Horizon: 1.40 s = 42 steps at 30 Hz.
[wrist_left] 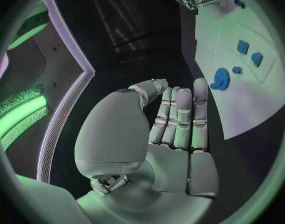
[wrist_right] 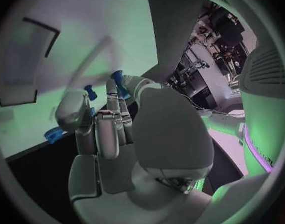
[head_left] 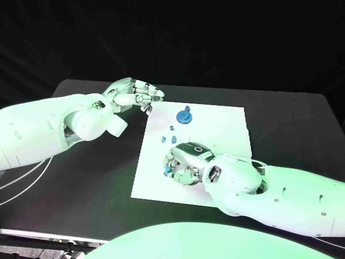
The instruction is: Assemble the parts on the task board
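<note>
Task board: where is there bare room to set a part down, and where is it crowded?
On the task board, the far right corner beyond the blue gear lies bare, as does the near left corner beside the right hand. It is crowded in the middle, where small blue parts sit just ahead of the right hand's fingers. The left hand hovers off the far left corner.

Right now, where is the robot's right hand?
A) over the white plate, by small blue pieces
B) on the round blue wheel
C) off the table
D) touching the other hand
A: the right hand is over the near part of the white plate, with small blue pieces at its fingers.
</note>
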Each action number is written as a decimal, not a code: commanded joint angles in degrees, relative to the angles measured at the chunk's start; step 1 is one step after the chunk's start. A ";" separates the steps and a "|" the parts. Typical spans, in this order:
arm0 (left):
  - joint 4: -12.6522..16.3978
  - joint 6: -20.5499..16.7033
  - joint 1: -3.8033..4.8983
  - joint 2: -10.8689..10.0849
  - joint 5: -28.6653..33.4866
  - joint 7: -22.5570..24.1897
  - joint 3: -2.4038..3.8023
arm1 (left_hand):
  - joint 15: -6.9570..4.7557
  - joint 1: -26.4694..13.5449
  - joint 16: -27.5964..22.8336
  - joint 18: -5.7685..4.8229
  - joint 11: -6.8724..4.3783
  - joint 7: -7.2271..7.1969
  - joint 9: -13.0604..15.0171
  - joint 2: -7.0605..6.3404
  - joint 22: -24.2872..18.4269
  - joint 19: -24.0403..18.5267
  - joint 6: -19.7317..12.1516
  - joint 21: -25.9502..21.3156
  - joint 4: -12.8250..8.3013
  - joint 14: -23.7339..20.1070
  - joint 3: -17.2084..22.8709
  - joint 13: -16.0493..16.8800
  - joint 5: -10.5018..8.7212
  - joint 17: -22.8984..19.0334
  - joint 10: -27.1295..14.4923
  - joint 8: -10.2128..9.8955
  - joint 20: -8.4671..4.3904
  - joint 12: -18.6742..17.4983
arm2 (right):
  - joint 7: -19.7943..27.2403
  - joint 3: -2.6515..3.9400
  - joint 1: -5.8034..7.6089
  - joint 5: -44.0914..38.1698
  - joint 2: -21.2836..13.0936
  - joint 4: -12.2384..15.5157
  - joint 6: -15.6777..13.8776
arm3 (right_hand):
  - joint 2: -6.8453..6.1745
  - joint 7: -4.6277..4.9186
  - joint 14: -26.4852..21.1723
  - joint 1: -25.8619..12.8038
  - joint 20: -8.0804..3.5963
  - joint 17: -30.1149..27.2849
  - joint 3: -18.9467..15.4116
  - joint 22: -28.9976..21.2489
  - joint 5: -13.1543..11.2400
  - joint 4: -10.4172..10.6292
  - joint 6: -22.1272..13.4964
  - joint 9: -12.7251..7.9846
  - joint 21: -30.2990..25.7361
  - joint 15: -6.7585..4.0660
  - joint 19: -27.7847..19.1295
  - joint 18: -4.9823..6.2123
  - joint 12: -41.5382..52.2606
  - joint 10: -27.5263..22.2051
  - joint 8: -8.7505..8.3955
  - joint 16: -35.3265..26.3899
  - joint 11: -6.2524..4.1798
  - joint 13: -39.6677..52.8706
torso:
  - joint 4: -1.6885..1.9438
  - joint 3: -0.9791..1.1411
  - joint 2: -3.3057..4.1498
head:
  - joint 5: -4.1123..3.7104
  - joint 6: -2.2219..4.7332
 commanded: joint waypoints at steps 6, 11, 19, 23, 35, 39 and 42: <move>0.13 0.92 0.02 0.05 0.30 0.21 0.03 | 0.01 -0.24 0.31 0.91 0.06 -0.06 0.05 0.16 0.10 -0.51 -0.40 0.19 -0.12 0.32 0.31 -0.08 0.22 -0.07 -0.43 0.19 -0.07 0.13 | -0.28 -0.06 -0.10 -0.63 -0.20 0.21 0.71 | -1.28 -0.51 3.28 -0.93 0.31 0.96 -0.93 -0.17 -1.23 -0.03 -3.38 -0.66 -0.69 0.67 -0.37 -0.21 0.17 -2.55 -1.85 0.04 0.31 -0.09 | -0.01 0.06 0.03 | -0.06 0.15; 0.10 0.99 0.02 0.06 0.30 0.17 0.03 | 0.01 -0.24 0.31 0.91 0.06 -0.06 0.05 0.16 0.10 -0.51 -0.40 0.19 -0.12 0.32 0.31 -0.08 0.22 -0.07 -0.43 0.19 -0.07 0.13 | -0.21 -0.06 -0.12 -0.65 -0.48 0.60 -1.42 | -1.38 -0.62 3.28 -0.93 0.36 0.98 -1.07 -0.06 -1.41 -0.06 -3.98 -0.78 -0.62 0.72 -0.31 -0.23 0.26 -2.83 -2.17 0.05 0.36 -0.08 | 0.04 0.07 0.07 | -0.11 0.19; 0.04 1.07 0.02 0.03 0.30 0.12 0.02 | 0.02 -0.30 0.29 0.90 0.07 -0.06 0.08 0.15 0.13 -0.55 -0.43 0.24 -0.14 0.25 0.36 -0.10 0.22 -0.19 -0.50 0.27 -0.06 0.18 | 0.68 -0.04 -0.15 -0.44 -2.20 2.37 -7.27 | -1.87 -0.64 3.27 -1.55 0.50 0.97 -3.39 -0.20 -2.94 -0.07 -4.35 -0.86 -1.06 0.87 -0.30 -0.16 0.68 -4.08 -2.44 0.05 0.50 0.02 | -0.08 0.07 0.02 | -0.21 0.37; -0.02 1.08 0.02 0.01 0.30 0.10 -0.01 | 0.02 -0.30 0.29 0.90 0.07 -0.06 0.08 0.15 0.13 -0.55 -0.43 0.24 -0.14 0.25 0.36 -0.10 0.22 -0.19 -0.50 0.27 -0.06 0.18 | 1.81 0.06 -0.02 0.22 -3.70 3.66 -10.61 | -1.59 -1.06 3.19 -1.54 0.60 0.77 -7.37 -0.84 -5.03 0.50 -5.29 -1.17 -2.23 0.94 -0.53 0.01 1.41 -5.66 -3.15 -0.06 0.60 0.20 | -0.11 0.06 -0.03 | -0.39 0.53; -0.13 0.92 -0.12 -0.35 0.32 0.15 -0.23 | 0.04 -0.41 0.28 0.90 0.11 -0.04 0.10 0.06 0.15 -0.60 -0.51 0.26 -0.15 0.19 0.36 -0.14 0.21 -0.25 -0.66 0.31 -0.05 0.17 | 12.23 0.74 4.69 21.96 -15.02 7.30 -19.52 | 0.51 0.64 3.23 0.42 0.39 1.02 -13.03 -1.73 -6.20 3.03 -2.90 -1.84 -4.31 0.68 -0.62 0.23 6.46 -3.27 -2.45 -0.03 0.22 1.74 | -0.99 0.07 -0.47 | -1.86 1.65; -0.08 0.95 -0.17 -0.47 0.34 0.21 -0.33 | 0.04 -0.41 0.28 0.90 0.11 -0.04 0.10 0.06 0.15 -0.60 -0.51 0.26 -0.15 0.19 0.36 -0.14 0.21 -0.25 -0.66 0.31 -0.05 0.17 | 12.08 0.82 6.27 31.87 -21.00 9.45 -16.40 | 0.31 0.66 3.36 -0.12 0.02 1.43 -13.78 -0.95 -4.10 3.00 -0.64 -1.75 -3.58 0.13 -0.16 0.11 10.72 2.87 -1.11 0.15 -0.47 4.31 | -1.30 0.14 -0.56 | -3.70 1.61; 0.08 0.95 -0.19 -0.58 0.35 0.25 -0.40 | 0.04 -0.41 0.28 0.90 0.11 -0.04 0.10 0.06 0.15 -0.60 -0.51 0.26 -0.15 0.19 0.36 -0.14 0.21 -0.25 -0.66 0.31 -0.05 0.17 | 10.17 0.83 6.75 34.78 -24.82 10.58 -12.88 | 0.28 -0.36 3.52 -1.19 -0.77 1.96 -16.28 -0.16 -5.26 2.95 -0.32 -1.53 -2.81 -0.82 0.31 -0.03 16.50 6.78 0.11 0.44 -1.71 9.21 | -1.40 0.14 -0.56 | -5.45 1.62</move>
